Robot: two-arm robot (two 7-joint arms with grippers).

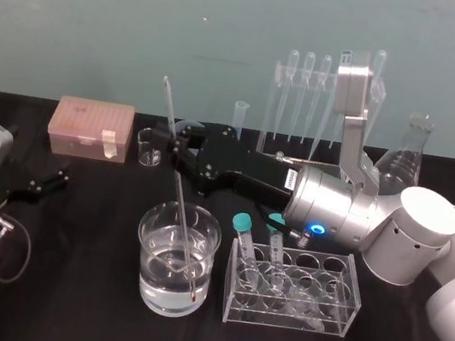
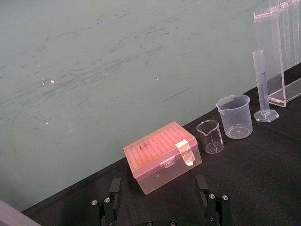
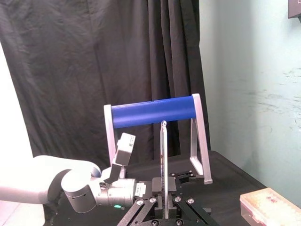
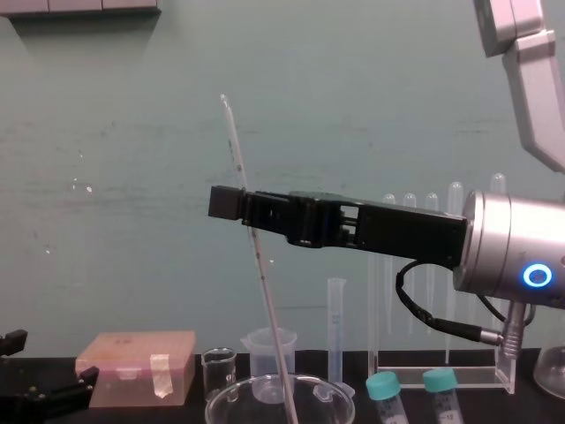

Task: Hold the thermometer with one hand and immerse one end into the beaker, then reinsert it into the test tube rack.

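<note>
Over the beaker (image 1: pixel 152 273), the right gripper (image 1: pixel 175 152) clamps the thermometer (image 1: pixel 169 109); lift straight, then toward the one-o'clock rack (image 1: pixel 273 108). The left gripper (image 1: pixel 46 180) idles, fingers apart.

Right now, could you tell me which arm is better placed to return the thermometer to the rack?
Right: the right hand grips the thermometer, tip in the beaker, with the test tube rack just behind it. The left hand sits open, far left.

My head cam looks down on the table (image 1: pixel 58 308); chest cam low, side-on, closer; both share the beaker (image 1: pixel 154 280).
</note>
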